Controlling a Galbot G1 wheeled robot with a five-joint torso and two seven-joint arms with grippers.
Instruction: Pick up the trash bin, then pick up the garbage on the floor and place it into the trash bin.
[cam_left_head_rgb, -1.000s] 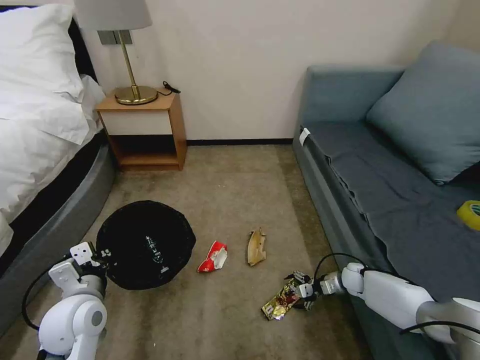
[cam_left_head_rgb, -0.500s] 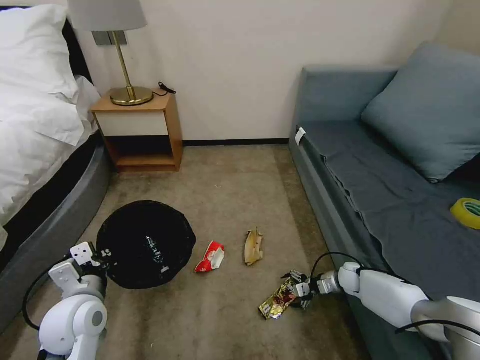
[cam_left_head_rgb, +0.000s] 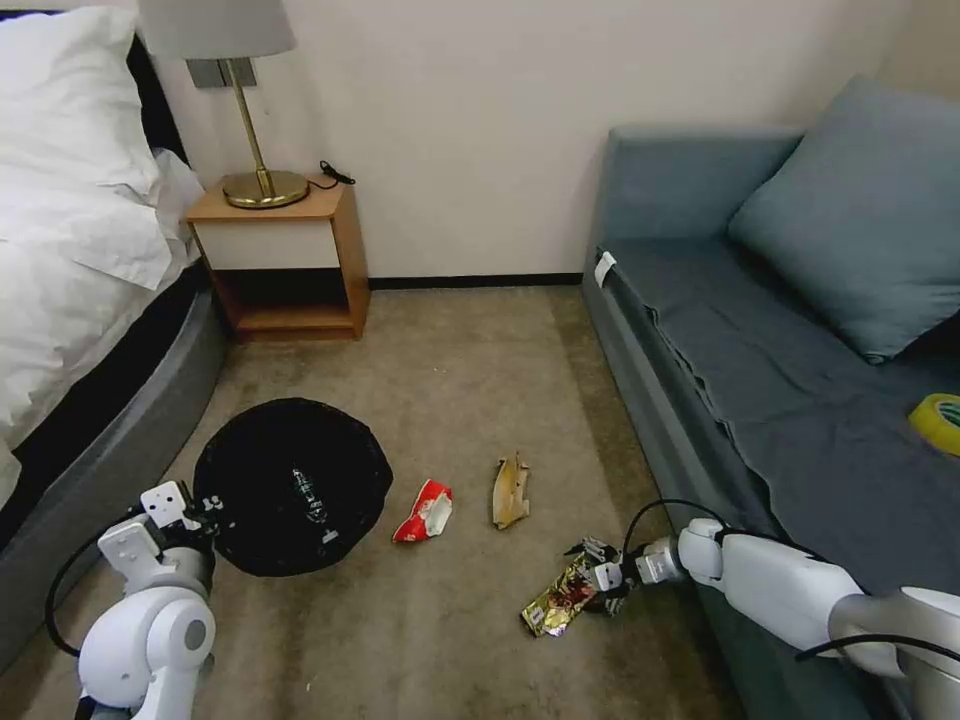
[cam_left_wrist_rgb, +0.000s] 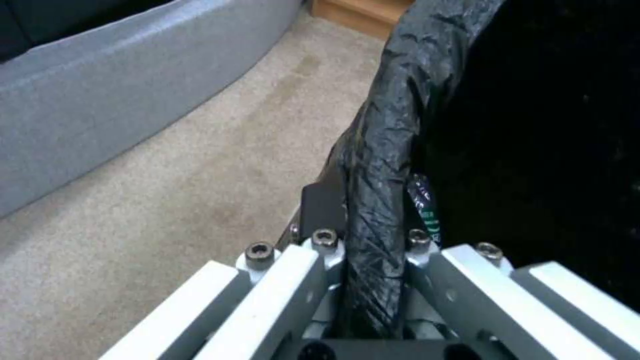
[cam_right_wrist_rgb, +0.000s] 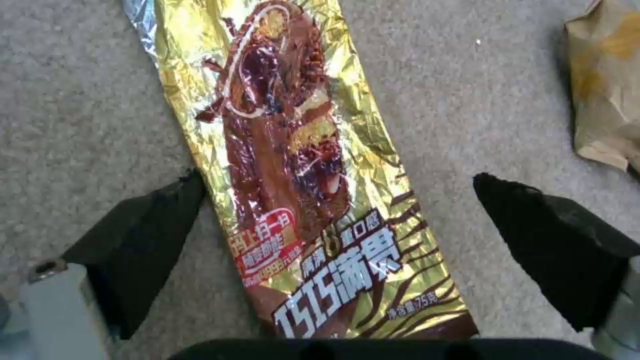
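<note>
On the floor, the left tool (cam_left_wrist_rgb: 373, 280) is gripping the rim of the trash bin (cam_left_head_rgb: 290, 485) near the bed, a red-and-white wrapper (cam_left_head_rgb: 425, 511) and a tan scrap (cam_left_head_rgb: 509, 491) are lying mid-carpet, and the right tool (cam_right_wrist_rgb: 347, 235) is straddling, wide open, the gold snack wrapper (cam_right_wrist_rgb: 300, 165) beside the sofa (cam_left_head_rgb: 760, 380).

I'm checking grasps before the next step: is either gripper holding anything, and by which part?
The left gripper is shut on the trash bin, pinching its bag-covered rim. The right gripper is open, straddling the gold-brown snack wrapper on the carpet, holding nothing.
</note>
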